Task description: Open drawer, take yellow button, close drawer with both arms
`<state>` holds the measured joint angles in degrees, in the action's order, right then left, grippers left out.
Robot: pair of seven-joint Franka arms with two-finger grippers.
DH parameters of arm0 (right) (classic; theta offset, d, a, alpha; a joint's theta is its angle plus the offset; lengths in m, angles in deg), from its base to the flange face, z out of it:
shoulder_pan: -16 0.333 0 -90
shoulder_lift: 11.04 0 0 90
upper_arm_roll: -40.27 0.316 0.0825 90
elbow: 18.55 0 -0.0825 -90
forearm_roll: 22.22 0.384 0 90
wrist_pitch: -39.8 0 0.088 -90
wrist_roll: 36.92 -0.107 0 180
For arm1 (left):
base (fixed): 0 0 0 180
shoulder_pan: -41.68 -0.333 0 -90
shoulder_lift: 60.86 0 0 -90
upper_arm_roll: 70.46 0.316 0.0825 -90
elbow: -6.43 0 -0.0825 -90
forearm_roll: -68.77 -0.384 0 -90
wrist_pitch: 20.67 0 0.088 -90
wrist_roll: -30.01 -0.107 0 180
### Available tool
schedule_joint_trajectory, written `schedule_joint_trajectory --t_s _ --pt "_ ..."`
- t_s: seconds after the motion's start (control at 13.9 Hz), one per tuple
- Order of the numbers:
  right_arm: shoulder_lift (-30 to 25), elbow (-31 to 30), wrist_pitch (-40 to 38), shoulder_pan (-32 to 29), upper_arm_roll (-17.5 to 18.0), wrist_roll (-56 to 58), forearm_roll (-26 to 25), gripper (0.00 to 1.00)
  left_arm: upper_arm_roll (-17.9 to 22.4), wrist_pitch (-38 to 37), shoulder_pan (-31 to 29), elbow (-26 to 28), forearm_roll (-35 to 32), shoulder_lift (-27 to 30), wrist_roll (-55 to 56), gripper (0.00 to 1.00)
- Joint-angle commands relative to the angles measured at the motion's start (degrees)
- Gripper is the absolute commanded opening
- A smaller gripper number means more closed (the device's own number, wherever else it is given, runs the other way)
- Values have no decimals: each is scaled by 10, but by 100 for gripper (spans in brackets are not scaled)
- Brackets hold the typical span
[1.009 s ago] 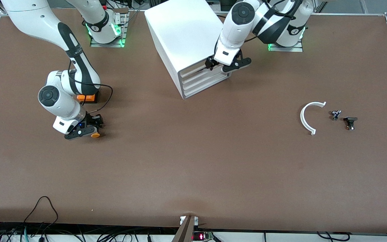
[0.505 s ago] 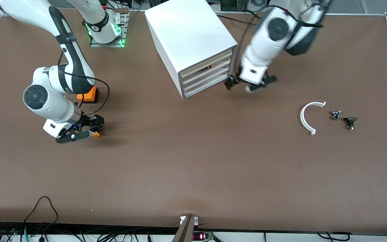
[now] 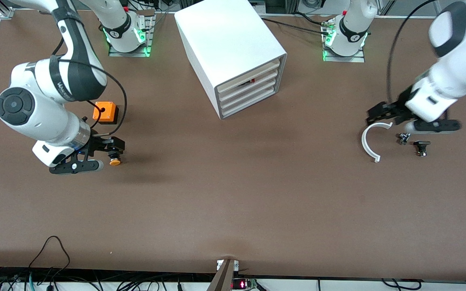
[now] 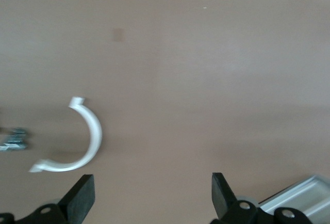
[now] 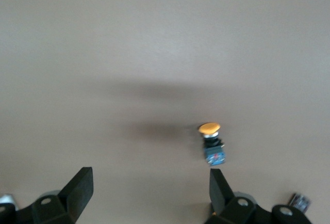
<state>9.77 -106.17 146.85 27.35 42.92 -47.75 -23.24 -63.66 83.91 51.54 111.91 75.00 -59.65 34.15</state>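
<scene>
We locate the button (image 3: 115, 162) lying on the table (image 3: 233, 202) toward the right arm's end, its orange-yellow cap showing; it is nearer to the front camera than the orange cube (image 3: 104, 111); in the right wrist view the button (image 5: 211, 142) lies on its side on the bare surface, clear of both fingers.

We find the right hand (image 3: 91, 155) well above the table beside the button; its fingers stand wide apart and hold nothing.

We find the left hand (image 3: 413, 119) over the table toward the left arm's end, above the white curved piece (image 3: 368, 141) and the small metal part (image 3: 403, 138); its fingers are spread fully and grip nothing; the left wrist view confirms this, with the white curved piece (image 4: 85, 139) lying flat below and off to one side.

A small black part (image 3: 421, 147) lies just beside the small metal part.

The white drawer cabinet (image 3: 233, 52) stands between the two arm bases; its uppermost drawer (image 3: 251, 76) shows a narrow gap with something dark and red inside; we cannot tell what it is.
</scene>
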Motion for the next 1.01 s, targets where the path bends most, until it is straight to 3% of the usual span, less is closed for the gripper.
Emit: schedule_joint_trajectory --t_s 0.0,0.14,0.29,0.94 --pt "12 95 -86 32 0 -57 -1 100 2 -101 6 -58 -68 16 -30 100" --pt "-5 118 -98 25 -1 -52 -4 100 -4 -113 11 -61 -81 20 -26 100" --pt "-36 122 -112 -24 2 -50 1 100 -17 -115 15 -73 -94 8 -16 100" --pt "-82 126 -142 -108 1 -3 -32 100 -19 -130 11 -81 -75 5 -2 100"
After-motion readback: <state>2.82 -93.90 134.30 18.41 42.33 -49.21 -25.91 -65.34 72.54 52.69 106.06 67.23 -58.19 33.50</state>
